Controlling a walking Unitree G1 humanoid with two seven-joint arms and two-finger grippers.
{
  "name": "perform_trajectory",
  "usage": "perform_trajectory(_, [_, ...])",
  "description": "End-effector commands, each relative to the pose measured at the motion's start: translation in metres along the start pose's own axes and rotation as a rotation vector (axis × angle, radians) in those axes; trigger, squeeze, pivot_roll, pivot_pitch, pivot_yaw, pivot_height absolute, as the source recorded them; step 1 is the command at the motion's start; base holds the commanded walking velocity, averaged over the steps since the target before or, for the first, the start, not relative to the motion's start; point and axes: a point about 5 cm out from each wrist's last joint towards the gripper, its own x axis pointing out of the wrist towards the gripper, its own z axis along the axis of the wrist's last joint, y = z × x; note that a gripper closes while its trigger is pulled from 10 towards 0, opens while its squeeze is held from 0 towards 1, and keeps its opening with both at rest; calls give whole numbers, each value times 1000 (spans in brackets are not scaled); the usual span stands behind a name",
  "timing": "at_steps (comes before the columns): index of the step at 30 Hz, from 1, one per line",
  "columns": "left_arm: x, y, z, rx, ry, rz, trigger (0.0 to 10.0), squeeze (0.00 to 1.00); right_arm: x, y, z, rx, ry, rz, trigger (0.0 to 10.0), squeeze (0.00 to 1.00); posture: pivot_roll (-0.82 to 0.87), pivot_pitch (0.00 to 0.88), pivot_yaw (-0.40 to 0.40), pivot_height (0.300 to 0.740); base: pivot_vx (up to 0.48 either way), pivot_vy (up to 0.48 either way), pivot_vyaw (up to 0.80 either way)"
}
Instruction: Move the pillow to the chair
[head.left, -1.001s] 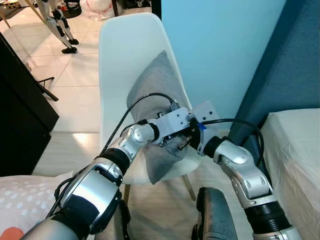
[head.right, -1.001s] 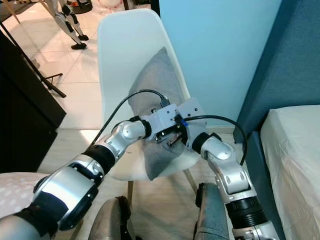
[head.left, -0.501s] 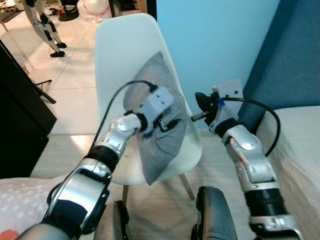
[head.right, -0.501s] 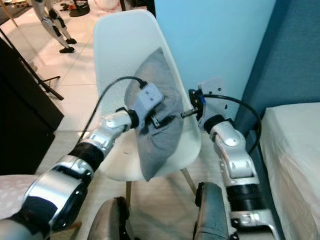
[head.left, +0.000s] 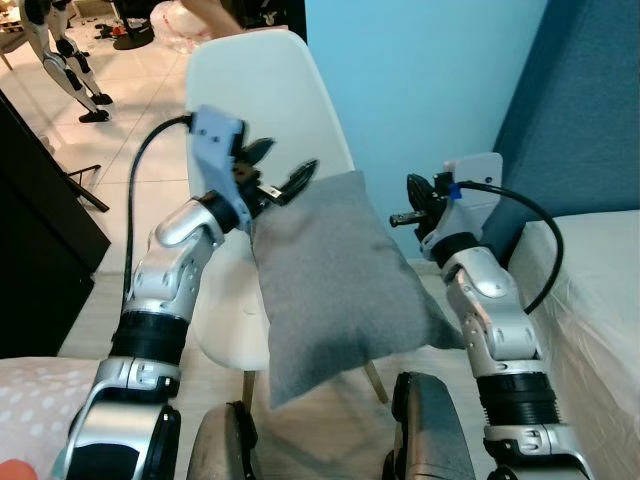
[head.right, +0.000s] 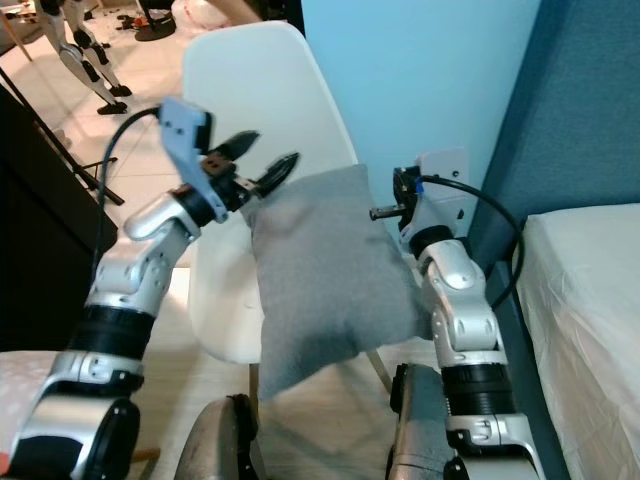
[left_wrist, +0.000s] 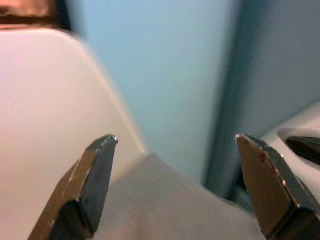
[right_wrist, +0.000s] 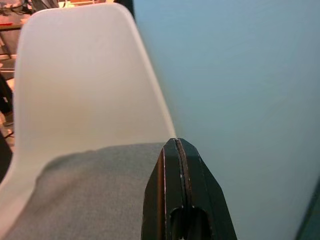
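Note:
A grey pillow (head.left: 335, 285) rests on the white chair (head.left: 240, 90), its top edge against the backrest and its lower corners past the seat's front. My left gripper (head.left: 282, 165) is open just above the pillow's upper left corner, holding nothing. In the left wrist view its fingertips (left_wrist: 107, 145) stand wide apart over the pillow (left_wrist: 165, 207). My right gripper (head.right: 375, 213) is shut and empty, held beside the pillow's upper right corner and pointing at it. In the right wrist view its closed gripper (right_wrist: 176, 145) sits at the pillow's right edge, mostly in front of the blue wall.
A bed with a white mattress (head.left: 595, 300) and a dark blue headboard (head.left: 580, 110) stands on the right. The light blue wall (head.left: 420, 70) is behind the chair. Black furniture (head.left: 35, 240) is on the left, another robot's legs (head.left: 65, 60) are at the far left, and a dotted cushion (head.left: 40, 400) lies at the bottom left.
Both grippers were at the pillow a second ago. The right one drew back first, then the left let go and rose to the upper left. The pillow turned and slumped forward across the seat.

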Motion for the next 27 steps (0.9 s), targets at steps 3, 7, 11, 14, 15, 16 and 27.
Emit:
perform_trajectory(3, [-6,9,-7,-25,-24,213,10000,0,4,10,-1,20,-13,21,10000,0,45,81,55,538,0,0,0])
perform_trajectory(7, [-13,12,-28,18,94,359,10000,0,4,19,-6,25,7,41,10000,0,42,77,59,538,0,0,0])
perform_trajectory(11, [-26,11,-47,89,225,433,10000,0,1,28,-15,-4,46,58,10000,0,31,65,60,538,0,0,0])
perform_trajectory(14, [-35,9,-53,133,253,475,10000,0,-4,29,-22,-8,62,16,10000,0,32,39,57,538,0,0,0])
perform_trajectory(15, [-35,9,-53,133,253,475,10000,0,-4,29,-22,-8,62,16,10000,0,32,39,57,538,0,0,0])
perform_trajectory(16, [-38,9,-53,152,238,489,10000,0,-6,30,-25,6,72,4,10000,0,29,33,54,538,0,0,0])
perform_trajectory(27, [-45,6,-51,184,173,520,10000,0,-7,35,-32,32,105,34,10000,0,36,47,34,553,0,0,0])
